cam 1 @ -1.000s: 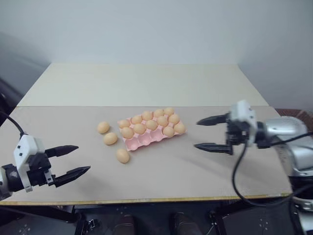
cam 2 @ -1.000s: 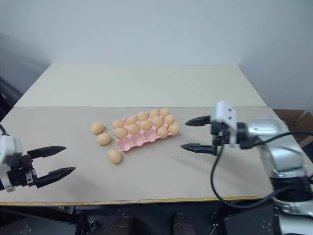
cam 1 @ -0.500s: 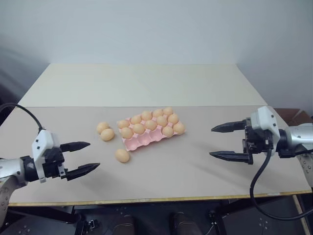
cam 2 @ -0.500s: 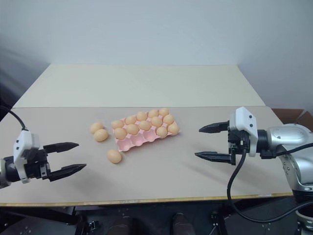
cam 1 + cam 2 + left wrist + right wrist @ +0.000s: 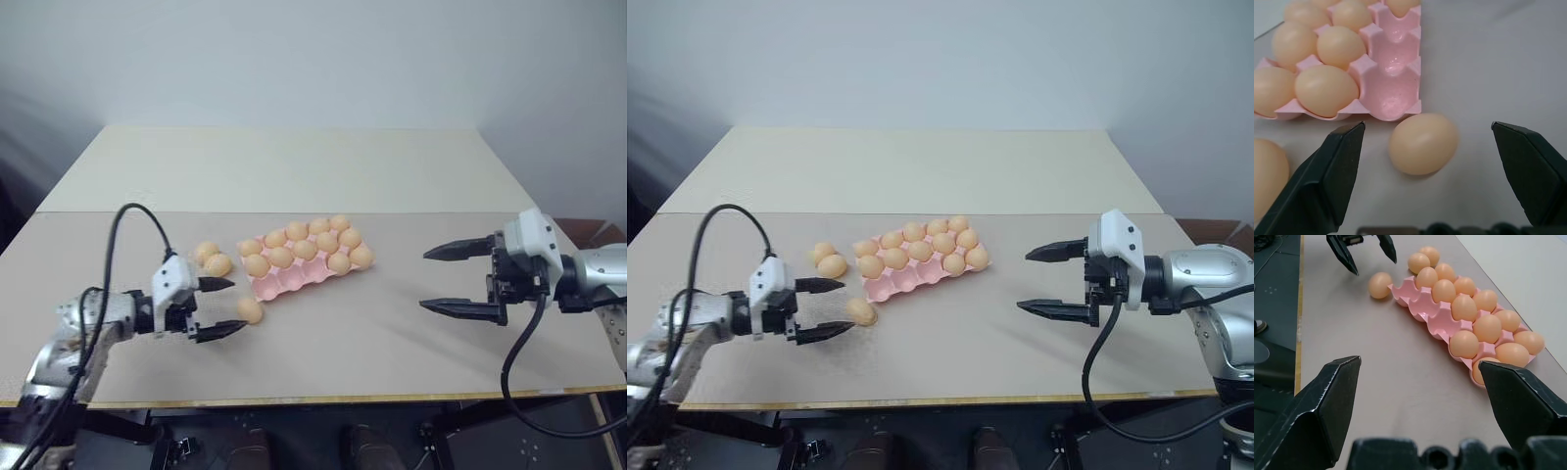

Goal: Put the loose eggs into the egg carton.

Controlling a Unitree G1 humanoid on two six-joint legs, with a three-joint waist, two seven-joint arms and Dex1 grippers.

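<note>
The pink egg carton (image 5: 304,259) lies mid-tabletop (image 5: 372,333), mostly filled. One loose egg (image 5: 250,310) rests just beside its near corner, just ahead of the spread fingers of the left tool (image 5: 217,307). The right tool (image 5: 458,279), also apart, hangs well away.

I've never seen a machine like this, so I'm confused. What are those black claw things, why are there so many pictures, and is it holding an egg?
Those claws are a robot's two grippers, its hands. Two pictures come from cameras in its head, looking down at the table. The other two come from cameras on its wrists, peering between the fingers. On the table sits a pink egg carton, mostly filled with eggs, with empty cups along its near row. Three loose eggs lie beside it. The left gripper is open just short of the nearest loose egg. The right gripper hangs open off to the side. Nothing is held yet.
</note>
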